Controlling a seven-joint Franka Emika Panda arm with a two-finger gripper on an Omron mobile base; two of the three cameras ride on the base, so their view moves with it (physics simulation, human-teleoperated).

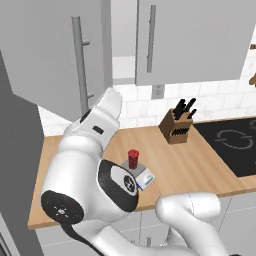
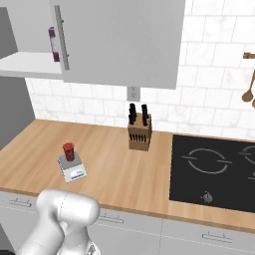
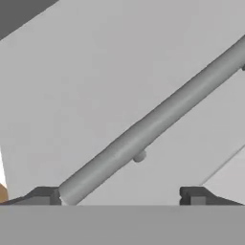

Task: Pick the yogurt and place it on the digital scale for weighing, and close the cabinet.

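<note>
A grey bar handle runs diagonally from lower left to upper right across the flat light grey cabinet door. The tool has its two dark fingertips wide apart at the bottom edge.

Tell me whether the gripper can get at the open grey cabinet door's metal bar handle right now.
Probably yes. In the hand view the metal bar handle of the grey cabinet door runs close between the spread fingertips of the gripper, nothing between.
</note>
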